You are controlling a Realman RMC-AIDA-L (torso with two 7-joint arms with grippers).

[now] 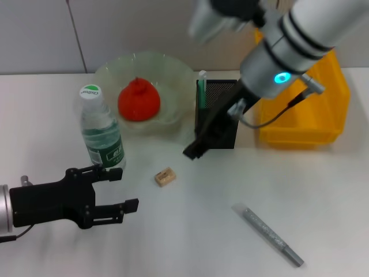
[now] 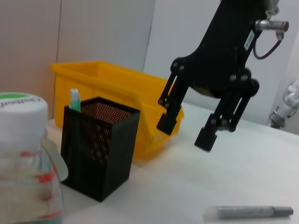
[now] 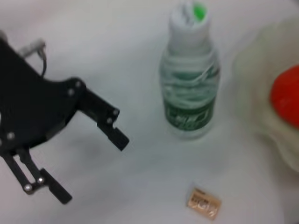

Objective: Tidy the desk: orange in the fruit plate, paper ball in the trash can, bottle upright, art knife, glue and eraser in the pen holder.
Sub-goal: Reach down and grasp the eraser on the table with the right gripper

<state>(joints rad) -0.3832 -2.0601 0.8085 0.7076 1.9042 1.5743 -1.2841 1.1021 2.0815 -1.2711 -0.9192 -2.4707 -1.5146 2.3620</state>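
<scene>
The orange [image 1: 138,99] lies in the pale-green fruit plate [image 1: 179,75]. The bottle [image 1: 101,130] stands upright to the plate's left; it also shows in the right wrist view [image 3: 189,84]. The eraser [image 1: 165,176] lies on the table between the grippers. The black mesh pen holder [image 1: 222,115] holds a green-and-white stick [image 1: 202,86]. A grey pen-shaped art knife [image 1: 268,234] lies at the front right. My right gripper [image 1: 194,150] hangs open and empty just in front of the pen holder. My left gripper [image 1: 127,188] is open and empty, low at the front left. The paper ball is out of view.
The yellow trash can [image 1: 305,115] stands right of the pen holder at the back right; the left wrist view shows it [image 2: 117,84] behind the holder [image 2: 100,144]. A wall runs close behind the plate and bin.
</scene>
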